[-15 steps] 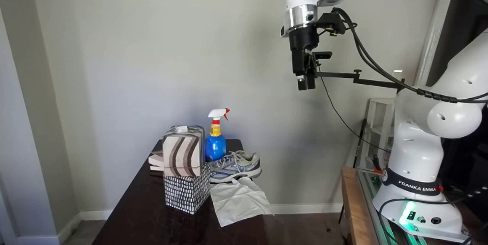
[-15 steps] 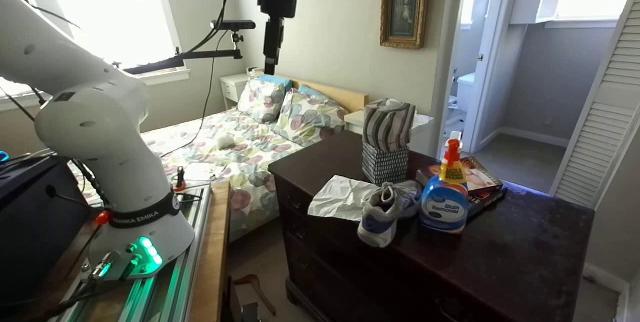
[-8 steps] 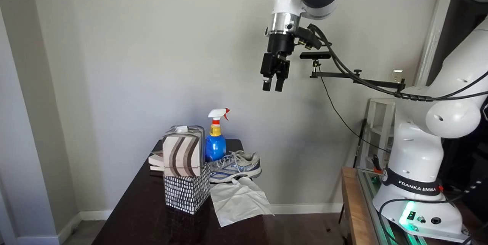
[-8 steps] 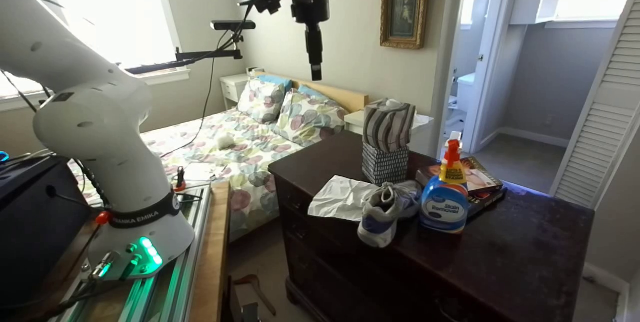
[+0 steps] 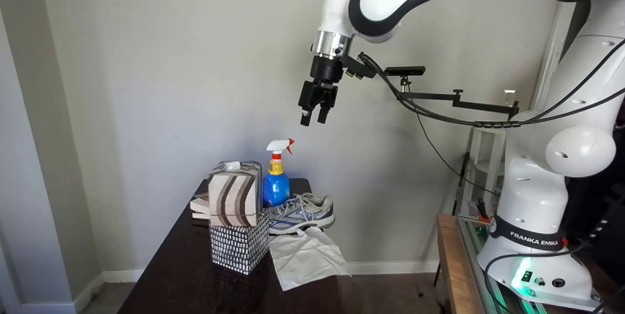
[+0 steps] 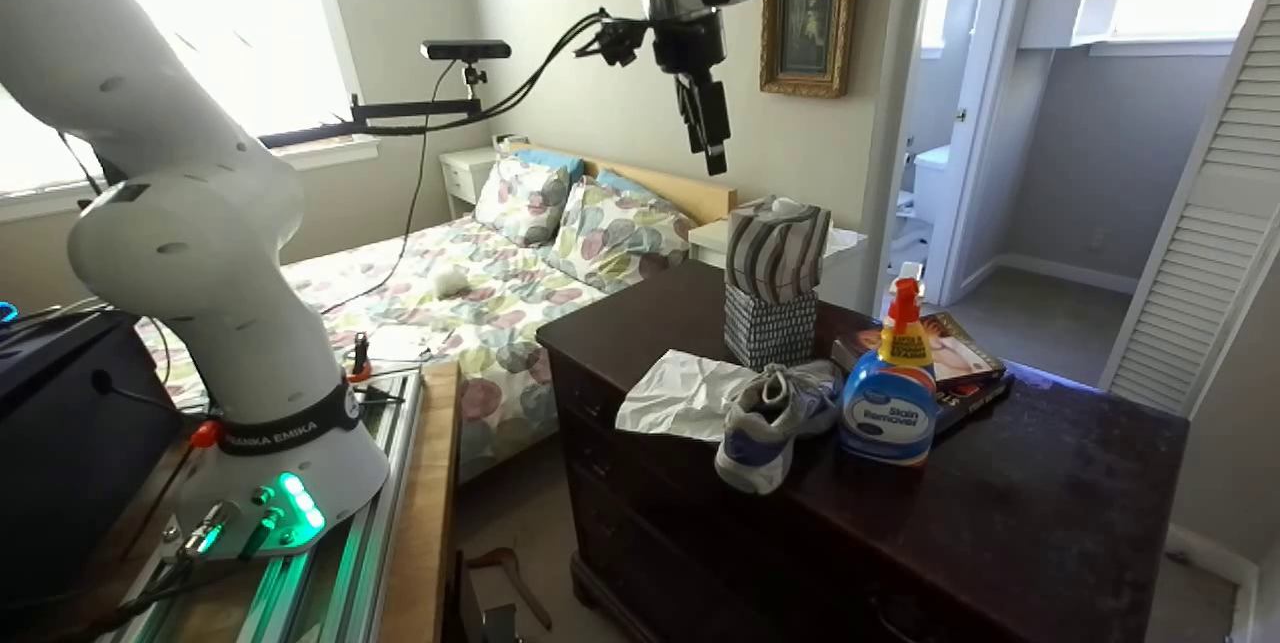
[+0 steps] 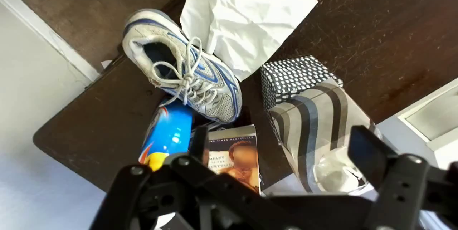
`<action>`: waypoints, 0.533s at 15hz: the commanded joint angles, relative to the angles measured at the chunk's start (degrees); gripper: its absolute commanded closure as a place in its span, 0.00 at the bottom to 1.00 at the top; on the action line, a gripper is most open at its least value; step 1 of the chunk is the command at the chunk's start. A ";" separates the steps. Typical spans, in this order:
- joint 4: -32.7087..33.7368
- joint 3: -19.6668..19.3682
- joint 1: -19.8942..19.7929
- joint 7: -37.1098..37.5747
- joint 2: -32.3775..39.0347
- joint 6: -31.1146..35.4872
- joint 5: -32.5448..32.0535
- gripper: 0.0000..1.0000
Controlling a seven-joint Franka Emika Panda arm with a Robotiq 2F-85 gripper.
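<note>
My gripper is open and empty, in the air above the dresser things; it also shows in an exterior view and in the wrist view. Below it, a striped tissue box stands on a black-and-white patterned box. A grey and blue running shoe lies beside a crumpled white sheet. A blue spray bottle with a yellow neck stands upright by the shoe. Books lie behind the bottle. In the wrist view, the fingers partly cover the bottle, the top book and the tissue box.
All these stand on a dark wooden dresser. A wall rises behind it. A camera on a bracket and hanging cables are near the arm. A bed and a framed picture are beyond.
The arm has reached out over the dresser, away from its base. The gripper has turned and tilted slightly and come a little lower. The things on the dresser have not moved.
</note>
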 commanded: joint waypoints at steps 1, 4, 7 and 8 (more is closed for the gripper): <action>6.48 0.96 0.95 0.39 7.77 2.50 -2.91 0.00; 10.43 1.55 2.13 0.71 12.71 3.15 -4.67 0.00; 13.77 1.73 3.34 0.93 16.69 3.34 -6.45 0.00; 15.01 1.66 3.73 1.01 18.03 3.52 -7.07 0.00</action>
